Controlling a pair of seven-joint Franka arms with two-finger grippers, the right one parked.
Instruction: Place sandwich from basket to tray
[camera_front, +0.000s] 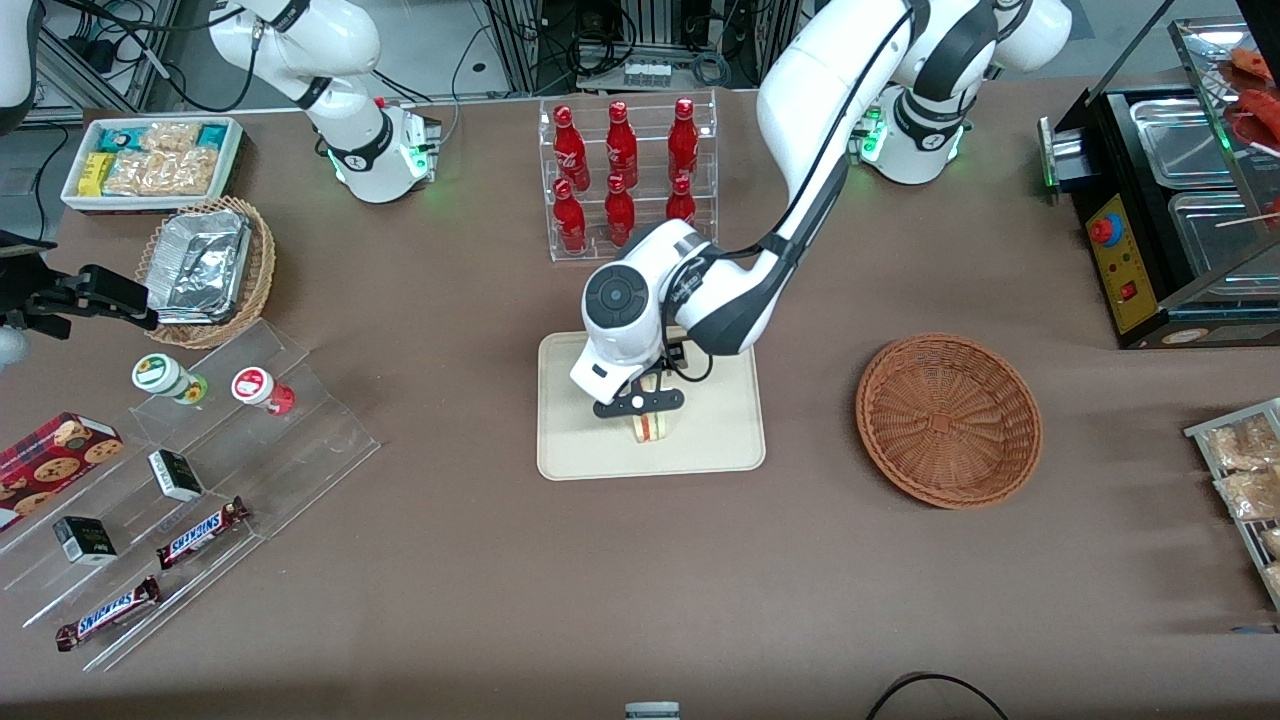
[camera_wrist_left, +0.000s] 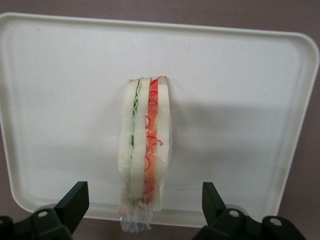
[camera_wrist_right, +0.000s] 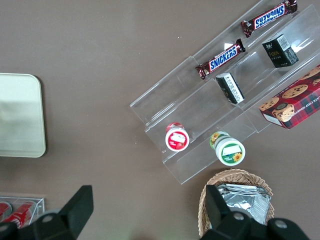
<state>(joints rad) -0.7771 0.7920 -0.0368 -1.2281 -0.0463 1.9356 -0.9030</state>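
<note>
Covering the whole work surface was a matte brown table (camera_front: 480, 600), its cloth-like top smooth and evenly lit; cables and metal framing showed along the edge farthest from the front camera; a clear acrylic rack of red bottles (camera_front: 625, 175) stood there between the two arm bases; toward the parked arm's end lay a stepped acrylic display (camera_front: 200, 500) with Snickers bars (camera_front: 200, 532), small black boxes and two round-lidded cups, plus a pale wicker basket of foil trays (camera_front: 205, 270); toward the working arm's end sat a black food warmer (camera_front: 1170, 210).

Near the table's middle lay the tray (camera_front: 720, 430), a flat cream rectangle with rounded corners and a low rim; the sandwich (camera_wrist_left: 145, 145) stood on it on edge, its layered cut face upward; in the wrist view its long axis ran along the tray's short side, one end close to the rim farthest from the front camera; pale bread slices enclosed green, white and red layers under crinkled clear wrap.

The gripper (camera_front: 640, 402) hovered directly above the sandwich, its black fingers (camera_wrist_left: 75, 200) spread wide on either side and touching nothing, so the sandwich was released.

The basket (camera_front: 948, 420), a round shallow bowl of reddish-brown woven wicker, sat beside the tray, toward the working arm's end.
</note>
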